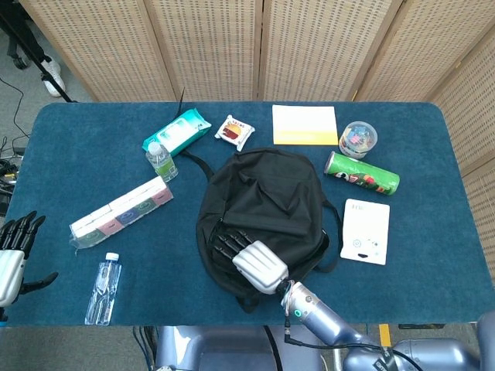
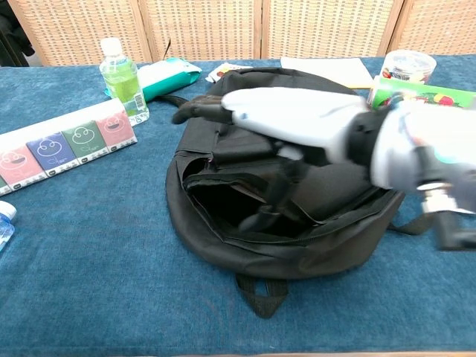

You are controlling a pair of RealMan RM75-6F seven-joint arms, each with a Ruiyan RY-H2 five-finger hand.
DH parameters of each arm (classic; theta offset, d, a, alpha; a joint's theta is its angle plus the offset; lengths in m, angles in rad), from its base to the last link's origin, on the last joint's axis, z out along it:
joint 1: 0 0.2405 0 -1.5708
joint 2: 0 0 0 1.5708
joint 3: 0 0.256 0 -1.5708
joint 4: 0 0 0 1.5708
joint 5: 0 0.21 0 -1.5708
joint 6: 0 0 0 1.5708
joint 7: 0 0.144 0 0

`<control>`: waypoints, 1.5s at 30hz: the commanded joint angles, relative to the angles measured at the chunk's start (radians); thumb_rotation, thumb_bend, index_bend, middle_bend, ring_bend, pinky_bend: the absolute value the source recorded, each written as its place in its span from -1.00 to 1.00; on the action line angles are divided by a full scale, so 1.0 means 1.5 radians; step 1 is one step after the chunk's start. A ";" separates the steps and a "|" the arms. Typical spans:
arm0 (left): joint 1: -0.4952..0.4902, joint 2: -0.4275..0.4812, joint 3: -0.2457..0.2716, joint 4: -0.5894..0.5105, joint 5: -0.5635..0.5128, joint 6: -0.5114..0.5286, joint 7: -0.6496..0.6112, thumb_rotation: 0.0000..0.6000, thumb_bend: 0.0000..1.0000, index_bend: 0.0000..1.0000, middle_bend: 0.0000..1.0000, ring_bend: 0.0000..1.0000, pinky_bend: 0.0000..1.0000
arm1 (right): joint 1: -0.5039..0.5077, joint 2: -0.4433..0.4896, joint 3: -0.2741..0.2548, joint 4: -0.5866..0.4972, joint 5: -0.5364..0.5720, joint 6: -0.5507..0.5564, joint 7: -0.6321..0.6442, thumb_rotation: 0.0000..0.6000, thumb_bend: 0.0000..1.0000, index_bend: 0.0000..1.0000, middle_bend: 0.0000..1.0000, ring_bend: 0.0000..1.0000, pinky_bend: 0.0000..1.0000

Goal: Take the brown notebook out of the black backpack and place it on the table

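Note:
The black backpack point(image 1: 263, 197) lies flat in the middle of the blue table, its zipped mouth gaping toward me point(image 2: 230, 204). No brown notebook shows; the inside of the bag is dark. My right hand point(image 1: 254, 259) hovers over the front of the backpack, fingers stretched out and apart toward the left, holding nothing. In the chest view the right hand point(image 2: 286, 134) spans the bag just above the opening, with its thumb hanging down toward the mouth. My left hand point(image 1: 11, 251) stays open at the table's front left edge, away from everything.
Left of the bag are a green bottle point(image 1: 161, 161), a tissue-pack row point(image 1: 122, 210) and a water bottle point(image 1: 103, 287). To its right lie a green can point(image 1: 361, 173) and a white card point(image 1: 366, 231). Behind it are a yellow pad point(image 1: 305, 124) and teal wipes point(image 1: 176, 131).

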 commanded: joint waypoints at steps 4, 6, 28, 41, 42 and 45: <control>0.000 0.000 0.001 -0.001 0.001 -0.001 -0.002 1.00 -0.94 -1.00 -1.00 -1.00 -1.00 | 0.033 -0.072 -0.002 0.049 0.025 0.084 -0.108 1.00 -1.00 -0.90 -1.00 -1.00 -1.00; 0.001 0.001 0.000 -0.002 0.001 0.002 -0.003 1.00 -0.93 -1.00 -1.00 -1.00 -1.00 | 0.035 -0.081 -0.009 0.068 0.018 0.108 -0.139 1.00 -1.00 -0.91 -1.00 -1.00 -1.00; -0.001 -0.003 0.006 -0.008 0.012 0.000 0.011 1.00 -0.93 -1.00 -1.00 -1.00 -1.00 | 0.009 -0.020 -0.049 0.121 -0.053 0.191 -0.102 1.00 -0.12 0.24 0.32 0.37 0.37; -0.086 -0.028 0.021 0.016 0.134 -0.052 -0.047 1.00 -0.83 -1.00 -1.00 -1.00 -1.00 | 0.056 0.033 0.063 0.155 0.016 0.116 0.027 1.00 0.29 0.38 0.40 0.46 0.40; -0.089 -0.030 0.022 0.016 0.139 -0.054 -0.049 1.00 -0.81 -1.00 -1.00 -1.00 -1.00 | 0.058 0.035 0.065 0.155 0.020 0.115 0.025 1.00 0.29 0.38 0.40 0.46 0.40; -0.111 -0.039 0.024 0.013 0.168 -0.061 -0.054 1.00 -0.77 -1.00 -1.00 -1.00 -1.00 | 0.070 0.039 0.077 0.159 0.034 0.111 0.017 1.00 0.29 0.38 0.40 0.46 0.40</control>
